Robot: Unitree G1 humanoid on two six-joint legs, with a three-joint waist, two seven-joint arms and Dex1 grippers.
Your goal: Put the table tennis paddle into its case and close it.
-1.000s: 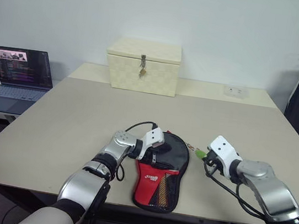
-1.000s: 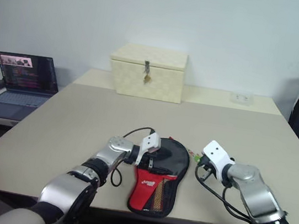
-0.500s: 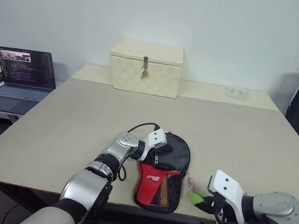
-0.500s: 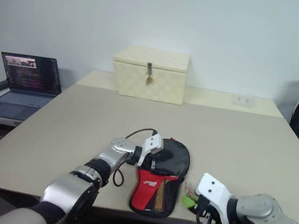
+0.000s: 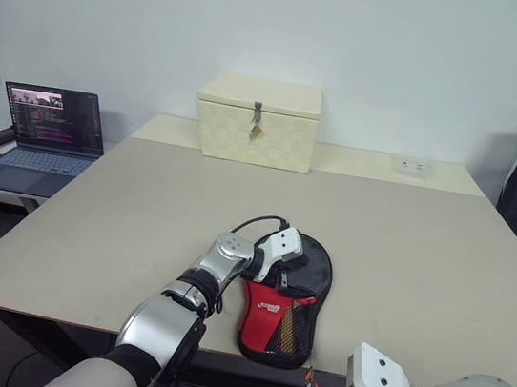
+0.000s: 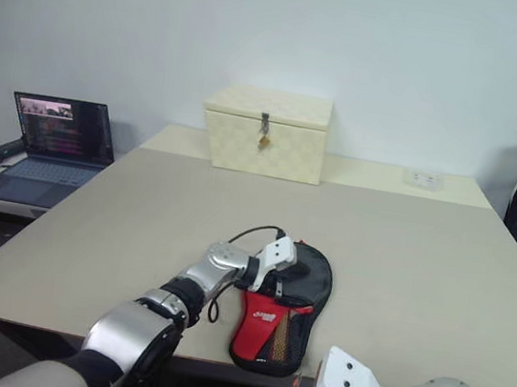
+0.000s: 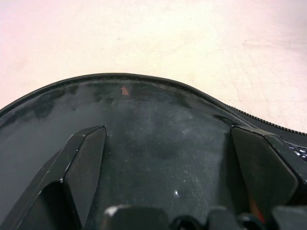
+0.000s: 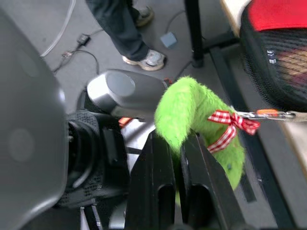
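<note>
Two pincers: left (image 7: 168, 158) spread over case (image 5: 294, 300); right (image 8: 176, 158) pinching green plush (image 8: 192, 115).

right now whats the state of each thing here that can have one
case: flat at the table's near edge, red mesh side up
left gripper: open, over the case's round end
right gripper: shut on green plush charm
cream box: closed, latched
laptop: open, screen lit
</note>
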